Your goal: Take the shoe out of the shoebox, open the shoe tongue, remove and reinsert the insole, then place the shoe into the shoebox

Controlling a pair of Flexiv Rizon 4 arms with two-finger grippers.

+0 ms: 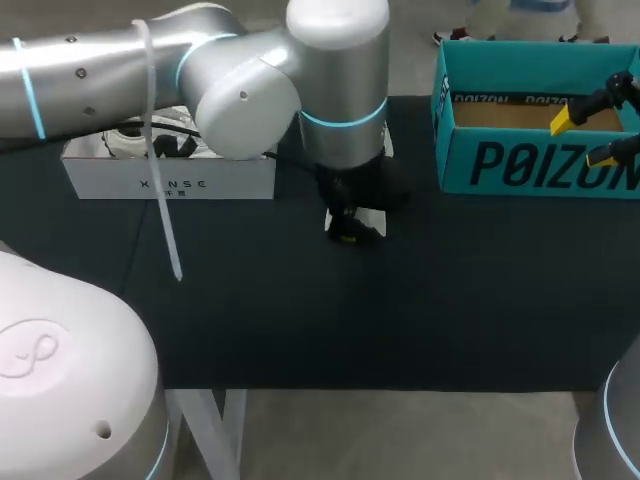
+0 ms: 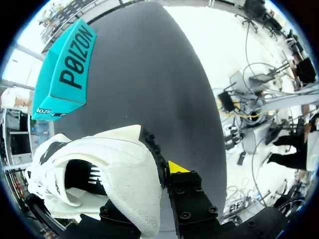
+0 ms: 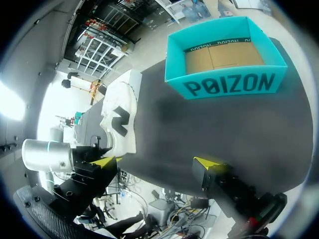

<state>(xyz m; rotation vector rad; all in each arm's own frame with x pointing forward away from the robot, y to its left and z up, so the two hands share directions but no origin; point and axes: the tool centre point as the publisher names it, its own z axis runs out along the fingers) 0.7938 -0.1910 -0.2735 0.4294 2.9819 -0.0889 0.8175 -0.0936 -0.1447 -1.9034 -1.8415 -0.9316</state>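
**Out over the counter (image 1: 400,320), the shoe (image 2: 124,164) is being held by its heel**

Near the middle of the counter, the left pincer (image 1: 348,230) is gripping the white shoe. It is pinching the back wall of the shoe at the heel. One yellow tip is pressing on the outside, and the other is hiding behind the shoe. The shoe is hanging above the dark counter, and from above it is mostly tucked under the left arm. Its mouth is facing the left wrist camera and looking dark inside. I cannot tell if the insole is lying in there.

Off to the right, the blue shoebox (image 3: 227,84) is standing well apart from the shoe. It is showing only its brown bottom, so nothing is lying in it. The right pincer (image 3: 155,163) is hanging up in the air on the shoebox's side of the counter. Its two fingers are spreading wide, with nothing between them. A white box (image 1: 170,182) is sitting at the far left, partly hidden under the left arm.

I am guessing the taking-out step is done and putting the shoe into the white box is coming up. The left pincer is carrying the shoe for that. The next move is asking the left pincer to bring the shoe across to the white box. It should be going gently. The shoe is being held only at the heel, so it could tip or slip out.
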